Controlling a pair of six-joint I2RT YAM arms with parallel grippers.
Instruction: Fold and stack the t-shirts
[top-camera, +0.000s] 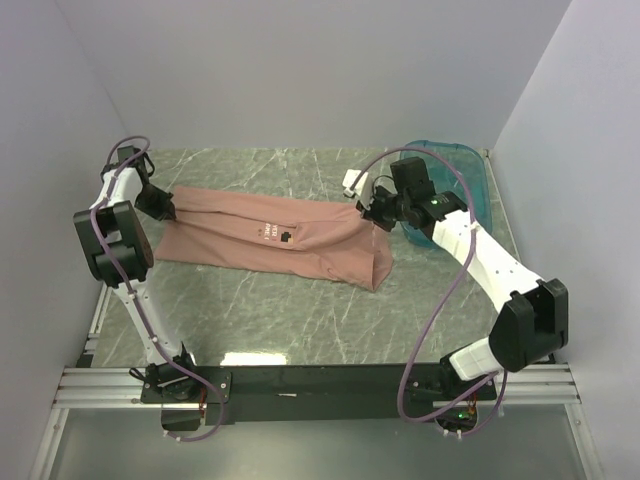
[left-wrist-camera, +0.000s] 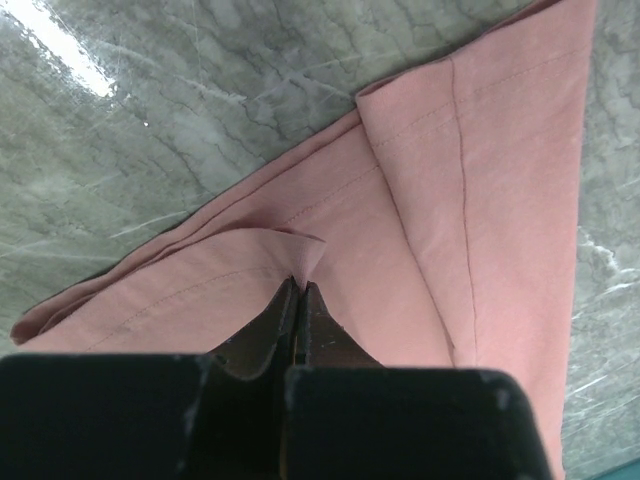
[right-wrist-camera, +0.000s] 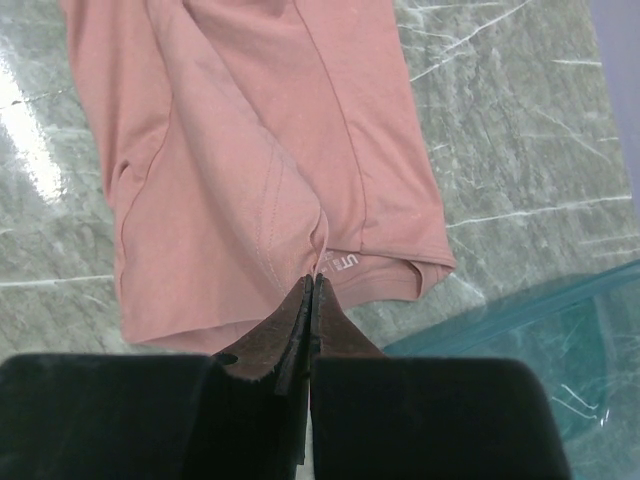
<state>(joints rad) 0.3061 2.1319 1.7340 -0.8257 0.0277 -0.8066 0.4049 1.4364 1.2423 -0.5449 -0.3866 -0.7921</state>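
So the salmon-pink t-shirt (top-camera: 300, 250) is lying across the middle of the marble-look table (top-camera: 300, 320) as a long band running left to right. It looks doubled over lengthwise, w/ the little chest print (top-camera: 281, 234) facing up about halfway along. The left gripper (left-wrist-camera: 299, 290) has its jaws pinched together on a small tuck of cloth at the left end, near a stitched hem. The right gripper (right-wrist-camera: 312, 284) is nipped tight on the fabric at the other end, right by the neck label (right-wrist-camera: 340, 262), so each arm has one end. The right end sits just beside the teal tub (top-camera: 462, 178), not in it afaict. Handling-wise it's thin soft cotton: super light, zero stiffness, so it'll sag btw any two hold points and bunch up wherever it drags on the table. It's not fragile and not really slippery either, since the knit gives the pads decent bite. A pinch that catches only the top layer could let the lower one peel off and wreck the fold, tho. IMO the best hold spots are hems, seams and the collar edge, bc the doubled stitching is thicker and stretches less. Grabbing thru all layers at the corners should help the edges line up. Gentle tension btw the ends should flatten wrinkles; too much prob skews the band. Only one shirt shows here, so there's nothing to stack on yet.
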